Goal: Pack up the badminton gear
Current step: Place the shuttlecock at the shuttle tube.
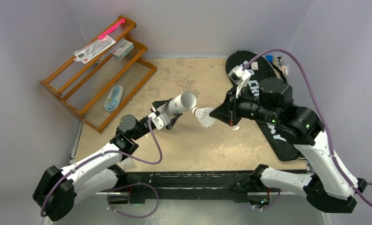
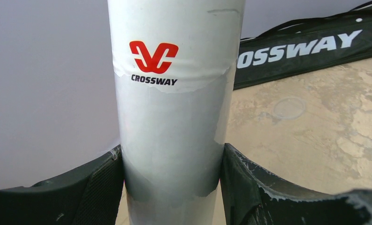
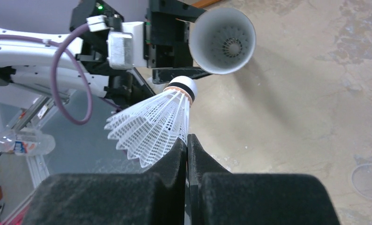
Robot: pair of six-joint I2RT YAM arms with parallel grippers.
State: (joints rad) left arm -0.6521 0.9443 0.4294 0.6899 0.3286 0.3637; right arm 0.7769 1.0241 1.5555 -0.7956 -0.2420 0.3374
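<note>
White net-skirted shuttlecock (image 3: 151,129) pinched at its hem
Skirt edge nipped by the right pincer (image 3: 187,140), pressed together; orange-banded white nose pointing away; just beyond, the long white-silver tube (image 3: 207,33), red-logoed, open end facing, clasped by the left pincer (image 2: 172,187); black white-lettered bag (image 2: 310,47) farther off.

The left arm (image 1: 99,159) reached forward and to the right, the left gripper (image 1: 166,114) clamped on both sides of a tube (image 1: 181,102). The right arm (image 1: 317,157) folded inward toward it, the right gripper (image 1: 217,112) pinched tight on a shuttlecock (image 1: 205,117) skirt. The two grippers faced each other, close but apart.
</note>
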